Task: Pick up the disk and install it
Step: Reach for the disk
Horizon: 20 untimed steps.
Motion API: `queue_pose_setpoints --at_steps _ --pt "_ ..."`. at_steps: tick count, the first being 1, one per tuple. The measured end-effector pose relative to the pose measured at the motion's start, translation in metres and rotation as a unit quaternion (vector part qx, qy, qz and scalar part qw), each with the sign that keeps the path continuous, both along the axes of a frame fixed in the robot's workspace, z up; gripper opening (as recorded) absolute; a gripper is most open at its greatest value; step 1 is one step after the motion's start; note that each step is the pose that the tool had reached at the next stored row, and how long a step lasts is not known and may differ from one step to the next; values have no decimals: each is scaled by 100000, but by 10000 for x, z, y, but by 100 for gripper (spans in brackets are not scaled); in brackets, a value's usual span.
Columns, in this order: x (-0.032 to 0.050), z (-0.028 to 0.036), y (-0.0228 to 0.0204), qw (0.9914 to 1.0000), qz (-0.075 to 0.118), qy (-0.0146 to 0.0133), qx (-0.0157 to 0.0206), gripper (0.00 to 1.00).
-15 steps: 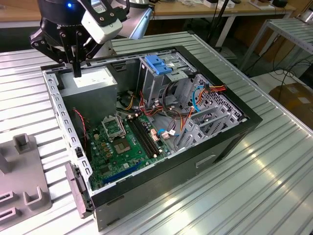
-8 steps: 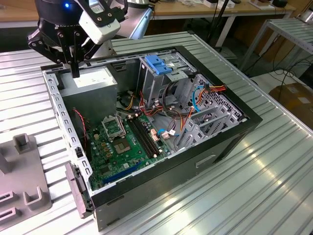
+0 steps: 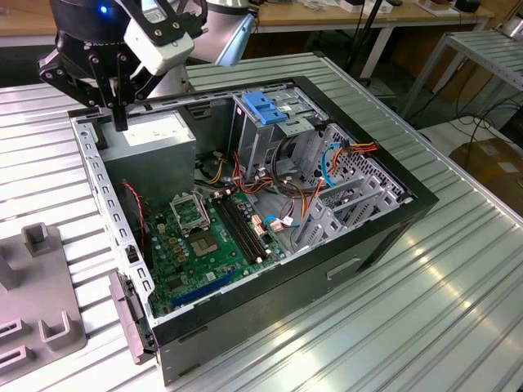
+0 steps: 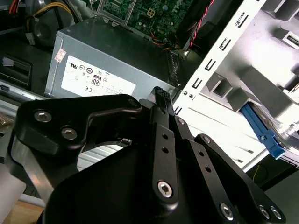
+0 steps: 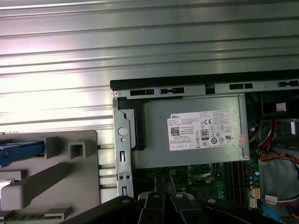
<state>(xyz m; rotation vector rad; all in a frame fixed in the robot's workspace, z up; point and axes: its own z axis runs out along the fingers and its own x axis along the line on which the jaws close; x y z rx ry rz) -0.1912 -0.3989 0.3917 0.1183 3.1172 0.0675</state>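
Fingers [image 4: 160, 105] of the gripper [image 3: 120, 114] are sitting pressed together, gripping nothing, over the power-supply box [image 3: 151, 135]. The disk [image 5: 18, 148] is lying on the grey fixture [image 5: 86, 186] (outside the case). It is judged rigid, weighty and shock-sensitive, so take hold across its bracketed edges.

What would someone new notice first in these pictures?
The open computer case sits at the middle of the exterior view, its green motherboard bare and a blue tab bright on the drive cage. The black end effector hangs over the case's corner at that view's left, above the grey power supply with its white sticker.
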Motion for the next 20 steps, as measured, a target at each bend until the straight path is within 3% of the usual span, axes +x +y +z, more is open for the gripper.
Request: queue_pose_setpoints --at_steps 20 --pt "-160 -4 0 100000 0 89 -2 10"
